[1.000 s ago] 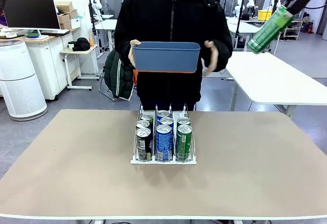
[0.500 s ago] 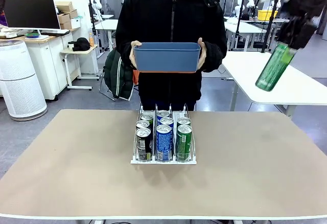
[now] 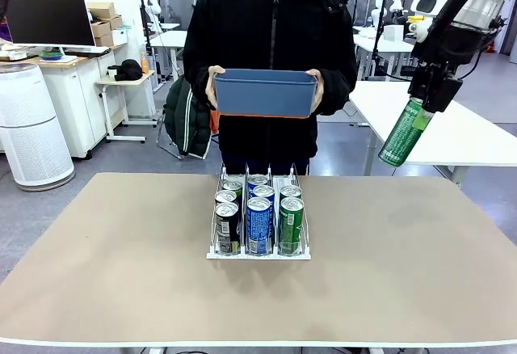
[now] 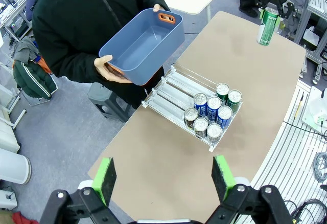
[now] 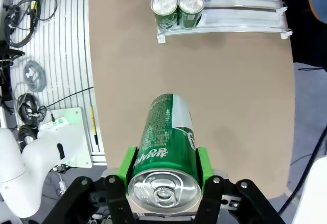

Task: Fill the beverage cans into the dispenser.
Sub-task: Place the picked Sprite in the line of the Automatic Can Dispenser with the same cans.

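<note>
Right hand point(image 3: 426, 99) upper right of frame, clamped on green can point(image 3: 403, 134) (long axis tilted, base down-left). Dispenser point(image 3: 258, 250) lies lower left of it, mid-worktop, green lane nearest. Left hand point(image 4: 163, 175) fully open, empty.

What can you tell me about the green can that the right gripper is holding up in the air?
The green can is a slim aluminium drink can with a silver top and pull tab, white print on its side. The right gripper is shut on it, green pads pressing opposite sides near the top end. It hangs tilted, top uppermost, above the far right part of the table, well clear of the dispenser. Nothing else touches it.
</note>
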Controlling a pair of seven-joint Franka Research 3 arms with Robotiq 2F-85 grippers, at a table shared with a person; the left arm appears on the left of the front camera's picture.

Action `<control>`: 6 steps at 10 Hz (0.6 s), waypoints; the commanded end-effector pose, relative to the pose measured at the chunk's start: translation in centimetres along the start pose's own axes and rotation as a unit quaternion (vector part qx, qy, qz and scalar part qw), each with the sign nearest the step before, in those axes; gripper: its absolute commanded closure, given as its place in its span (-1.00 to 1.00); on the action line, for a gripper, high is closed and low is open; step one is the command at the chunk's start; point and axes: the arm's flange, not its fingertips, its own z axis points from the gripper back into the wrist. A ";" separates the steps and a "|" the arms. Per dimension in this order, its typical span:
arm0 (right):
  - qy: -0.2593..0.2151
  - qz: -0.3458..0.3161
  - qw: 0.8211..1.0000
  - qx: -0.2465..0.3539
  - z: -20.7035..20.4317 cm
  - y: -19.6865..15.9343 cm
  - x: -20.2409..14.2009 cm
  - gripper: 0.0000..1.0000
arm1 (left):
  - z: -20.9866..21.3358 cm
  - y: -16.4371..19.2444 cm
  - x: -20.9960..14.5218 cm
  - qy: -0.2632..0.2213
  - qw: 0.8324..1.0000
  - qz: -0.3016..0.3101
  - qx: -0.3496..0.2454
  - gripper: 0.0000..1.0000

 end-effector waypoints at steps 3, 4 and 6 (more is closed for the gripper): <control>0.003 0.002 1.000 0.011 1.5 0.2 -0.2 -0.15 | -0.1 0.1 -0.1 -0.002 1.000 0.001 0.002 -1.00; 0.003 0.002 1.000 0.011 1.5 0.2 -0.2 -0.15 | -0.1 0.1 -0.1 -0.002 1.000 0.001 0.002 -1.00; 0.001 -0.001 1.000 0.010 1.0 0.4 -0.2 -0.15 | -0.1 0.1 -0.1 -0.002 1.000 0.001 0.002 -1.00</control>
